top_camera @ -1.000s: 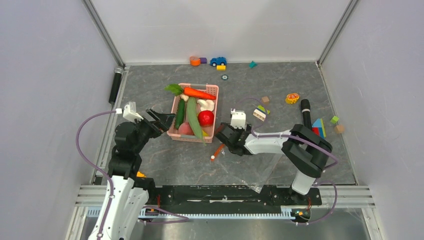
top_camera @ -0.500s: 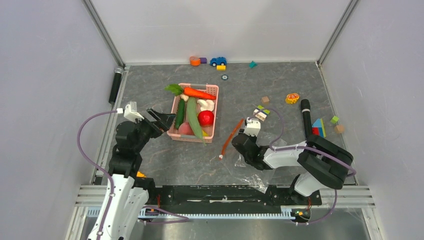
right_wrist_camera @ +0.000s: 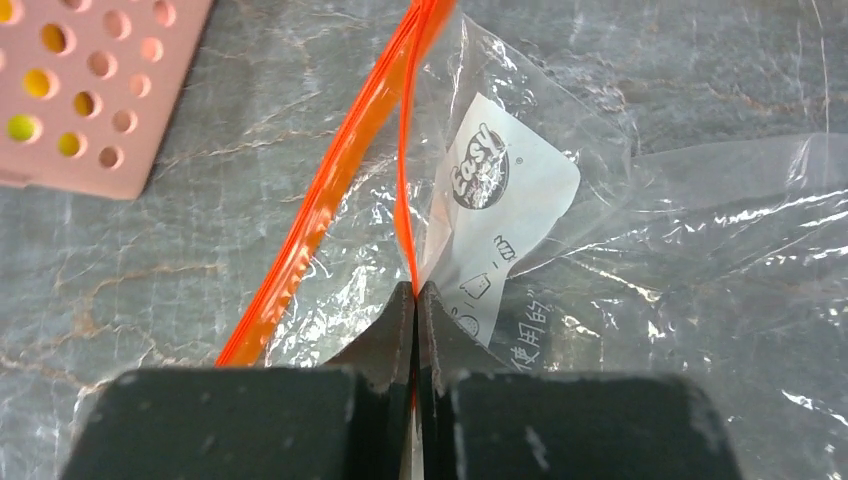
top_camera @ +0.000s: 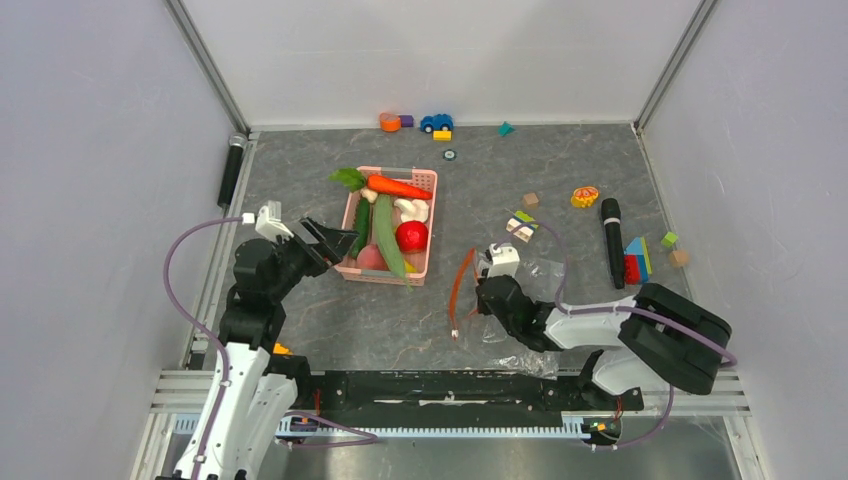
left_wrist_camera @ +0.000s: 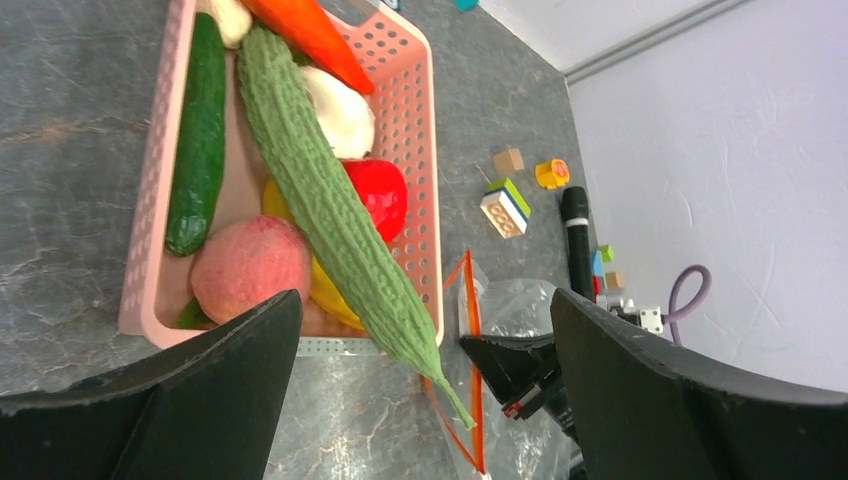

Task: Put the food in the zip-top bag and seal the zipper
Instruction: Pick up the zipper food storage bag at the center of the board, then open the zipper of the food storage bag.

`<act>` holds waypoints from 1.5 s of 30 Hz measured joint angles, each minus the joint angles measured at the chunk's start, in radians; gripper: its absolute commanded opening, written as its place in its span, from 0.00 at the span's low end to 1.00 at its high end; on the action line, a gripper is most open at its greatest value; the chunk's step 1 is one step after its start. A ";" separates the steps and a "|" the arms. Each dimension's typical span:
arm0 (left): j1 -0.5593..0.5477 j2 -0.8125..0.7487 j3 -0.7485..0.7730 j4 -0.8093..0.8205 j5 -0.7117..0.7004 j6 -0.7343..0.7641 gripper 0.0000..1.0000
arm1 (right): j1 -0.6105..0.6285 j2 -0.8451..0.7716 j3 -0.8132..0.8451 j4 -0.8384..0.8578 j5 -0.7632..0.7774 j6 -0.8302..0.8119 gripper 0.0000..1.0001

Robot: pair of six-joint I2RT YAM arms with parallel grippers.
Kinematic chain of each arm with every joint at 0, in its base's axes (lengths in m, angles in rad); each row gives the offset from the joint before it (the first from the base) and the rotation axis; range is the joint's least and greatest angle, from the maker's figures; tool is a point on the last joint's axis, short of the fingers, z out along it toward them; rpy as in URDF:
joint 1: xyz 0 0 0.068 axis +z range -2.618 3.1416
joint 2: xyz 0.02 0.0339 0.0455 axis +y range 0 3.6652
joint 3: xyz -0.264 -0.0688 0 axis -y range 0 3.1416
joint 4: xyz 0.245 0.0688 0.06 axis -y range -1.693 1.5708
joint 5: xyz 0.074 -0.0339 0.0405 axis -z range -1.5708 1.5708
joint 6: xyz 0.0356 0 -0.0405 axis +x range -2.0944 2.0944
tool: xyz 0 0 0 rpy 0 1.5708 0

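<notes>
The food lies in a pink lattice basket (top_camera: pixel 427 182): an orange carrot (top_camera: pixel 397 186), a long bumpy green cucumber (left_wrist_camera: pixel 310 170), a dark cucumber (left_wrist_camera: pixel 197 140), a red tomato (top_camera: pixel 411 236), a white mushroom (left_wrist_camera: pixel 345 110), a pink piece (left_wrist_camera: pixel 250 265) and a yellow banana (left_wrist_camera: pixel 325 290). The clear zip-top bag (top_camera: pixel 535 285) lies right of the basket, its orange-red zipper (top_camera: pixel 460 285) standing up with the mouth parted. My right gripper (top_camera: pixel 483 297) is shut on one zipper strip (right_wrist_camera: pixel 405 200). My left gripper (top_camera: pixel 335 245) is open and empty at the basket's near left edge.
A black cylinder (top_camera: pixel 611 240) and coloured blocks (top_camera: pixel 636 260) lie at the right. More blocks (top_camera: pixel 520 225) sit behind the bag. A toy car (top_camera: pixel 436 122) and small pieces line the back wall. Another black cylinder (top_camera: pixel 231 170) lies on the left edge.
My right gripper has moved right and toward the near edge, dragging the zipper strip and bag away from the basket. My left gripper has edged closer to the basket.
</notes>
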 measured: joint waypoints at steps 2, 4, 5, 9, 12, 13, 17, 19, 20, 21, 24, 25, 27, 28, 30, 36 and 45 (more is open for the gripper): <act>0.000 0.002 -0.001 0.008 0.025 -0.004 1.00 | 0.000 -0.031 -0.005 0.001 -0.024 -0.048 0.00; 0.000 0.005 -0.004 0.019 0.044 -0.012 1.00 | 0.000 -0.082 -0.006 0.011 -0.051 -0.100 0.00; 0.000 0.005 -0.006 0.026 0.056 -0.017 1.00 | 0.000 -0.110 -0.006 0.024 -0.066 -0.129 0.00; -0.004 0.005 -0.017 0.054 0.111 -0.033 1.00 | 0.000 -0.254 -0.006 0.100 -0.154 -0.255 0.00; -0.026 0.007 -0.017 0.082 0.145 -0.045 1.00 | 0.000 -0.333 0.001 0.145 -0.239 -0.346 0.00; -0.043 0.008 -0.017 0.093 0.148 -0.052 1.00 | 0.000 -0.348 0.013 0.144 -0.275 -0.375 0.00; -0.197 0.039 -0.008 0.121 0.126 -0.055 1.00 | 0.000 -0.356 0.074 0.140 -0.376 -0.452 0.01; -0.327 0.088 0.016 0.120 0.082 -0.050 1.00 | 0.000 -0.356 0.090 0.142 -0.412 -0.472 0.02; -0.385 0.132 0.042 0.115 0.042 -0.039 0.99 | 0.000 -0.356 0.091 0.145 -0.431 -0.478 0.02; -0.452 0.151 0.056 0.113 0.023 -0.030 0.96 | 0.000 -0.356 0.091 0.143 -0.447 -0.481 0.02; -0.592 0.288 0.140 0.077 -0.068 0.012 0.91 | 0.000 -0.361 0.084 0.144 -0.482 -0.483 0.02; -0.612 0.320 0.157 0.068 -0.094 0.023 0.90 | 0.000 -0.369 0.076 0.144 -0.490 -0.482 0.02; -0.642 0.384 0.177 0.047 -0.157 0.042 0.87 | 0.000 -0.396 0.048 0.146 -0.502 -0.477 0.02; -0.652 0.405 0.178 0.037 -0.178 0.047 0.84 | 0.000 -0.412 0.032 0.148 -0.507 -0.476 0.02; -0.666 0.439 0.178 0.025 -0.203 0.054 0.75 | 0.000 -0.444 0.003 0.156 -0.517 -0.472 0.03; -0.723 0.520 0.186 0.022 -0.245 0.074 0.09 | 0.000 -0.466 -0.010 0.171 -0.562 -0.467 0.05; -0.782 0.544 0.224 0.023 -0.316 0.080 0.02 | 0.000 -0.494 -0.004 0.102 -0.536 -0.448 0.63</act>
